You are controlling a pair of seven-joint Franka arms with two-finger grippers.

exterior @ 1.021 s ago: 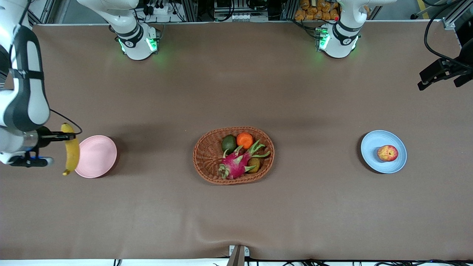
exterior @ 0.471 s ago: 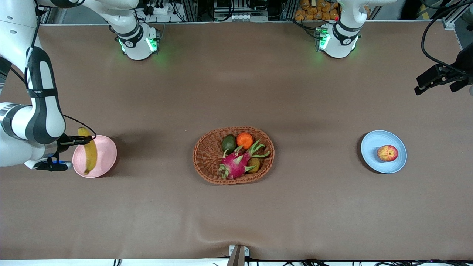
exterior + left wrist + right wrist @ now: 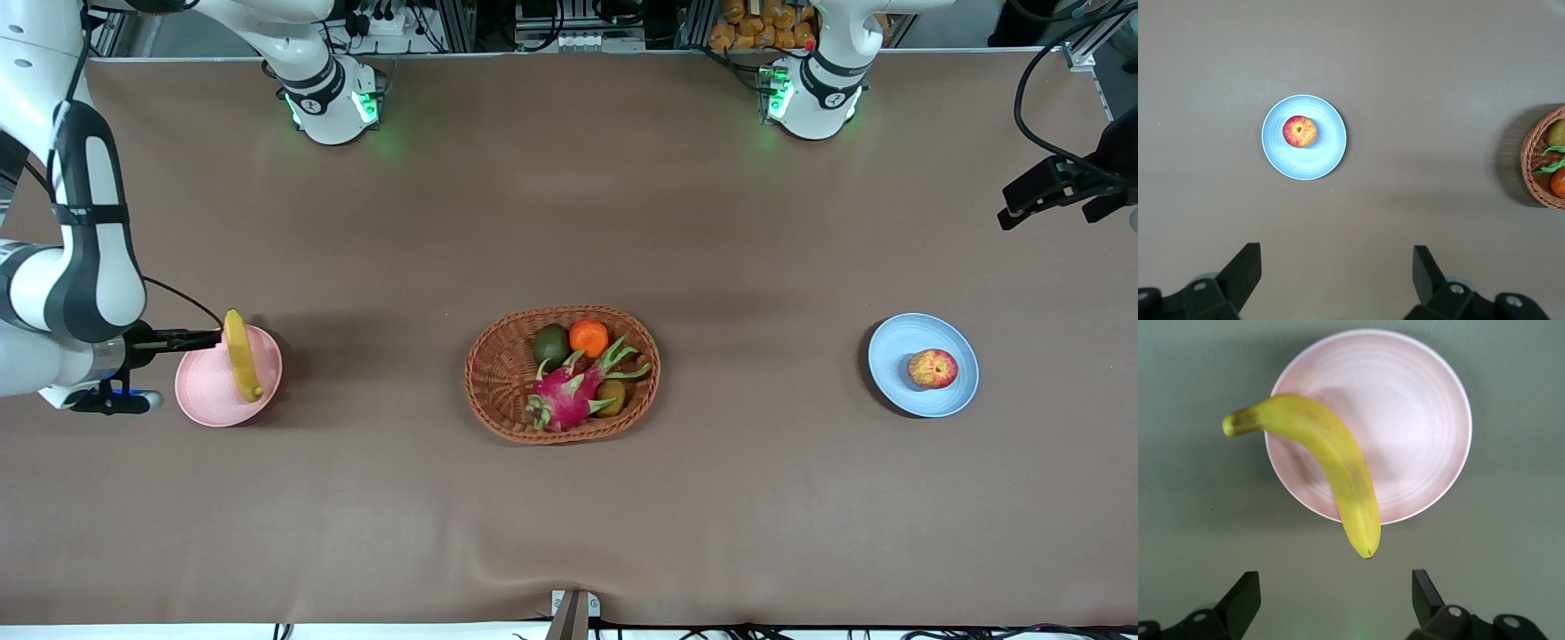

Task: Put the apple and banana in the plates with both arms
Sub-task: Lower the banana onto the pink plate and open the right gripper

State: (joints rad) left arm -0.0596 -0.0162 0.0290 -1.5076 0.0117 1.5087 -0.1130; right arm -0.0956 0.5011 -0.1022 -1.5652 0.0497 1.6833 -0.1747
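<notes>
We see the banana lying slantwise across the pink plate, near the edge of the desk at the right arm's end. Both its tips reach past the rim, since it is about as long as the plate is wide. In the front view it looks tipped up on its side, so we cannot tell whether it rests flat or only leans on the rim.

The right gripper hangs by the plate's rim toward that same edge. Its fingers stand apart with nothing between them, and the banana lies clear of them. We judge this step to be as good as done.

The apple sits on the blue plate, toward the left arm's end of the desk and a little off the plate's middle. The left gripper waits up in the air over the desk's edge at that end. Its fingers are spread and empty, out of the way of the plate.

The wicker basket stands mid-desk between the two plates. Both fruits appear to be in place, one arm serving each end.
</notes>
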